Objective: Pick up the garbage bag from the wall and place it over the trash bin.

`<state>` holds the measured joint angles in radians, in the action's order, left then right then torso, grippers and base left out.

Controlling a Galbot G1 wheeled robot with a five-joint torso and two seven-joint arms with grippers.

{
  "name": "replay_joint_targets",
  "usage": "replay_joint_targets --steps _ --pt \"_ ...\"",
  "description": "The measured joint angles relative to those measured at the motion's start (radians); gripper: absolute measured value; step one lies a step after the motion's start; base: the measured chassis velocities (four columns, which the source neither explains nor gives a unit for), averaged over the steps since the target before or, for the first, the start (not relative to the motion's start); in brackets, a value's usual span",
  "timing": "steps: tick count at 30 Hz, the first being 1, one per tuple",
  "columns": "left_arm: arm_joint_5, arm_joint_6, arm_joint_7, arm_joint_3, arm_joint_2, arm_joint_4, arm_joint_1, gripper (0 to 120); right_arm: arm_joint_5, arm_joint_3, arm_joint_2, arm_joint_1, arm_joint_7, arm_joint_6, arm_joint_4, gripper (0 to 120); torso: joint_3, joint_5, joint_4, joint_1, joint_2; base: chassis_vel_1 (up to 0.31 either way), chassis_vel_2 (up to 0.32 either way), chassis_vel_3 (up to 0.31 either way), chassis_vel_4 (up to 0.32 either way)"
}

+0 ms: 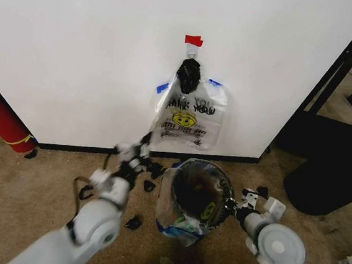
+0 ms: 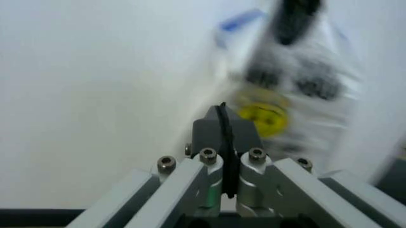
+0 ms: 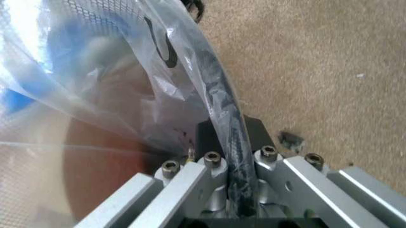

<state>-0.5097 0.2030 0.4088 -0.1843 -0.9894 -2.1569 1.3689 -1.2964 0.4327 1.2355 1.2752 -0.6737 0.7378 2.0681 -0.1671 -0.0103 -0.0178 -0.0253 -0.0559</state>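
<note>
Centre frame, right gripper (image 3: 231,156) pinches bag (image 1: 170,222) and bin (image 1: 197,199) rim; left gripper (image 2: 223,142), closed on a thin black strip, must regrasp bag.

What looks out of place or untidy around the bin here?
Small black scraps lie scattered on the beige carpet beside the round mesh trash bin. The bin already wears a see-through plastic bag, hanging unevenly, with the right pincer clamped on its rim.
</note>
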Motion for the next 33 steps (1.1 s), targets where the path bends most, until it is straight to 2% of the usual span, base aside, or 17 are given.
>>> replay_joint_targets --steps 3,5,10,13,15,19,20,25,28,30,31,32,33 --pt "0.093 0.033 0.002 -0.122 -0.057 -0.035 0.152 0 -0.017 -0.05 -0.016 -0.061 -0.018 0.001 -0.035 0 0.0 0.0004 -0.0002 0.0 0.0 0.0 0.0 0.0 0.0" --pt "0.102 0.039 0.002 -0.147 -0.068 -0.044 0.185 1 -0.02 -0.062 -0.019 -0.075 -0.022 0.001 -0.041 0 0.0 0.0004 0.0001 0.0 0.0 0.0 0.0 0.0 0.0" --pt "0.096 0.06 -0.016 -0.259 -0.147 -0.097 0.314 20 -0.023 -0.103 -0.026 -0.111 -0.041 0.0 -0.068 0 0.0 0.0006 -0.0004 0.0 0.0 0.0 0.0 0.0 0.0" --pt "0.095 0.071 -0.035 -0.275 -0.161 -0.105 0.339 26 -0.023 -0.11 -0.027 -0.112 -0.043 -0.001 -0.074 0 0.0 0.0006 -0.0003 0.0 0.0 0.0 0.0 0.0 0.0" --pt "0.106 0.092 -0.056 -0.279 -0.166 -0.105 0.36 36 -0.02 -0.114 -0.028 -0.112 -0.042 -0.002 -0.081 0 0.0 0.0005 -0.0003 0.0 0.0 0.0 0.0 0.0 0.0" --pt "0.152 0.113 -0.071 -0.271 -0.168 -0.097 0.364 53 -0.02 -0.115 -0.026 -0.115 -0.045 -0.004 -0.085 14 0.0 0.0005 -0.0004 0.0 0.0 0.0 0.0 0.0 0.0" --pt "0.152 0.113 -0.071 -0.271 -0.168 -0.097 0.364 53 -0.02 -0.115 -0.026 -0.115 -0.045 -0.004 -0.085 14 0.0 0.0005 -0.0004 0.0 0.0 0.0 0.0 0.0 0.0" --pt "0.158 0.105 -0.069 -0.258 -0.178 -0.103 0.348 75 -0.009 -0.11 -0.022 -0.113 -0.04 -0.005 -0.097 35 0.0 0.0006 -0.0005 0.0 0.0 0.0 0.0 0.0 0.0" --pt "0.157 0.102 -0.069 -0.258 -0.181 -0.104 0.345 81 -0.003 -0.108 -0.021 -0.108 -0.033 -0.005 -0.096 43 0.0 0.0005 -0.0004 0.0 0.0 0.0 0.0 0.0 0.0" --pt "0.155 0.099 -0.068 -0.257 -0.183 -0.108 0.343 93 0.012 -0.106 -0.02 -0.1 -0.017 -0.006 -0.089 53 0.0 0.0006 -0.0004 0.0 0.0 0.0 0.0 0.0 0.0" --pt "0.155 0.099 -0.068 -0.256 -0.183 -0.108 0.343 94 0.018 -0.105 -0.02 -0.098 -0.01 -0.006 -0.086 55 0.0 0.0006 -0.0003 0.0 0.0 0.0 0.0 0.0 0.0" --pt "0.156 0.098 -0.067 -0.256 -0.183 -0.11 0.343 98 0.03 -0.103 -0.02 -0.091 0.006 -0.006 -0.081 62 0.0 0.0005 -0.0003 0.0 0.0 0.0 0.0 0.0 0.0" --pt "0.156 0.098 -0.067 -0.255 -0.183 -0.11 0.343 98 0.032 -0.102 -0.02 -0.089 0.011 -0.006 -0.079 62 0.0 0.0005 -0.0003 0.0 0.0 0.0 0.0 0.0 0.0"
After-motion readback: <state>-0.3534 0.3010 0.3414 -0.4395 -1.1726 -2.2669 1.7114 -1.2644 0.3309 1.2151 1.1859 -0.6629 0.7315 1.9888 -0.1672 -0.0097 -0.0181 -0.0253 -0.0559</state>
